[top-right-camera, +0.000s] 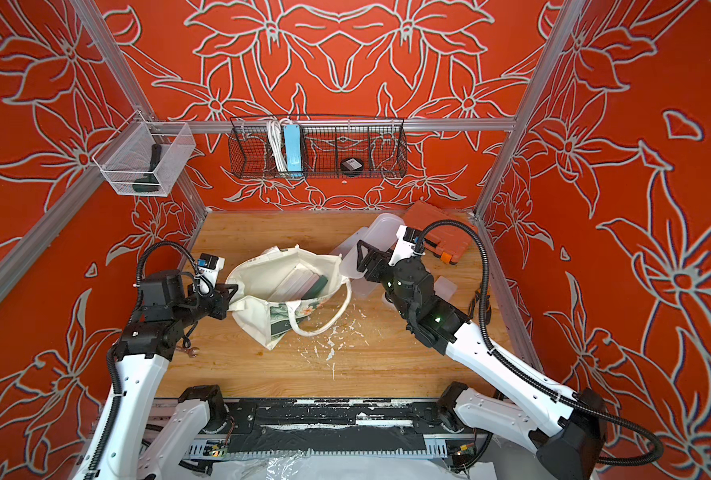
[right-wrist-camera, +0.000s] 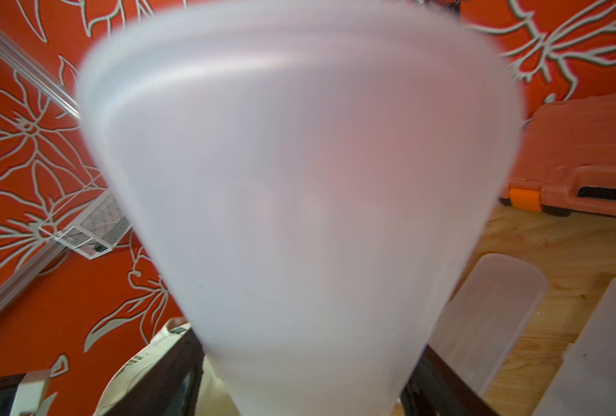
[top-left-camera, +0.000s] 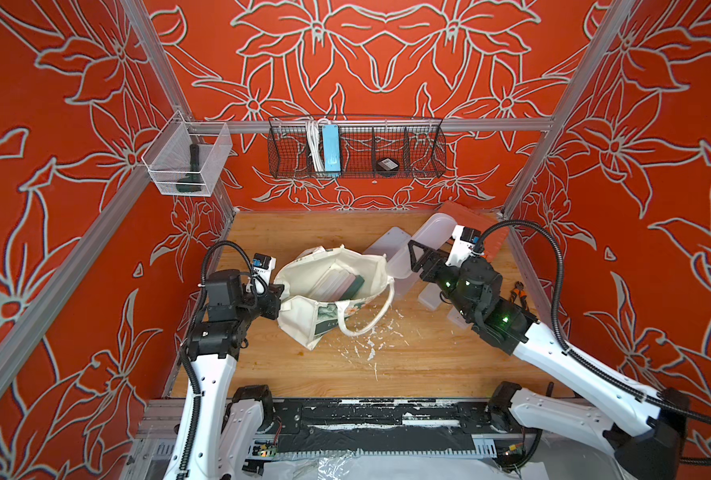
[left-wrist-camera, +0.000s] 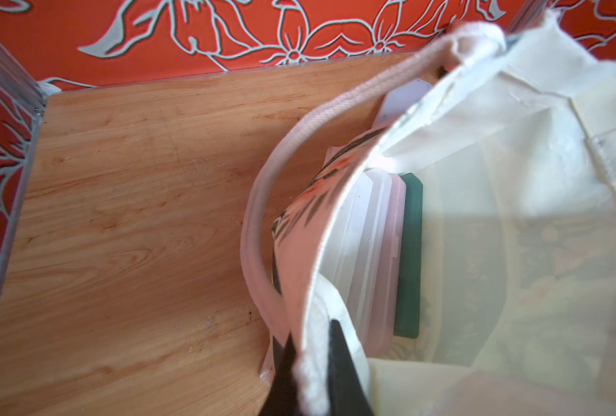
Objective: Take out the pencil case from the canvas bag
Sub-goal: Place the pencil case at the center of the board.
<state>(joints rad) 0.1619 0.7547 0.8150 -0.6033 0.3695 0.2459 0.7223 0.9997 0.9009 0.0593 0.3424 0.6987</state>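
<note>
The cream canvas bag (top-left-camera: 297, 316) (top-right-camera: 250, 318) stands open mid-table, its loop handle (top-left-camera: 381, 311) draped toward the front. My left gripper (top-left-camera: 279, 297) (top-right-camera: 229, 294) (left-wrist-camera: 310, 363) is shut on the bag's rim at its left side. To the right of the bag and above the table, my right gripper (top-left-camera: 418, 255) (top-right-camera: 366, 257) (right-wrist-camera: 306, 378) is shut on a frosted translucent pencil case (top-left-camera: 432, 228) (top-right-camera: 381, 228) (right-wrist-camera: 299, 180). It fills most of the right wrist view. Inside the bag lie more translucent cases (left-wrist-camera: 367, 252) and a dark green flat thing (left-wrist-camera: 409, 259).
Several translucent cases and lids (top-left-camera: 387, 245) (right-wrist-camera: 490, 324) lie on the wood right of the bag. An orange tool case (top-right-camera: 441, 232) (right-wrist-camera: 587, 151) sits at the back right corner. White flecks (top-left-camera: 366, 336) dot the table in front. A wire basket hangs on the back rail.
</note>
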